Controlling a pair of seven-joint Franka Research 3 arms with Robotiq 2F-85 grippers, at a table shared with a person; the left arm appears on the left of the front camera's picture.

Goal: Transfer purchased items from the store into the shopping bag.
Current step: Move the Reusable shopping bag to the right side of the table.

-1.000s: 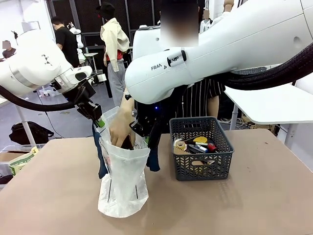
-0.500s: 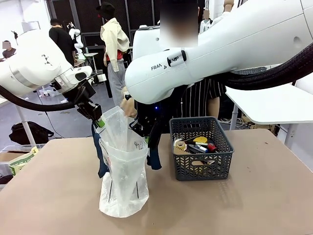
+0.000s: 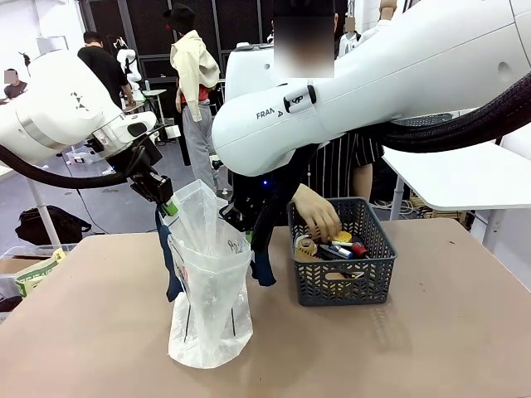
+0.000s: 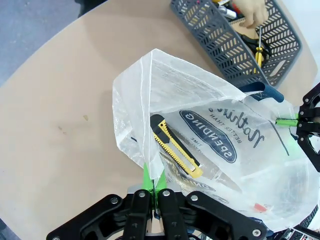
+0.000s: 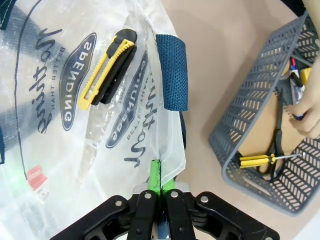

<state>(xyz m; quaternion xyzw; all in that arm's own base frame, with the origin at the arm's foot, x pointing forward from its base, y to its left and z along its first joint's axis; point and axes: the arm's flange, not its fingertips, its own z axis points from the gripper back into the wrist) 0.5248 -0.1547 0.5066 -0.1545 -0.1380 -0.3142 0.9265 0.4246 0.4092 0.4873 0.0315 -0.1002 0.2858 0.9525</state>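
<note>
The shopping bag (image 3: 207, 307) stands open on the table, held by its rim from both sides. My left gripper (image 3: 168, 206) is shut on the left rim (image 4: 152, 175), and my right gripper (image 3: 241, 225) is shut on the right rim (image 5: 159, 175). A yellow-and-black utility knife (image 4: 175, 152) (image 5: 107, 67) lies inside the bag. To the right stands the store, a dark grey basket (image 3: 340, 286), holding a cream roll (image 3: 306, 245), a red-and-black-handled tool (image 3: 354, 248) and a yellow-handled screwdriver (image 5: 257, 160). The person's hand (image 3: 319, 220) reaches into the basket.
A navy strap handle (image 5: 172, 72) hangs down the bag's side between bag and basket. My right arm's big white link (image 3: 373, 75) spans the upper front view. Bare table (image 3: 431, 348) lies in front of the basket and left of the bag.
The person's hand has come out of the bag and moved right into the basket. Both grippers have stayed shut on the bag's rim.
</note>
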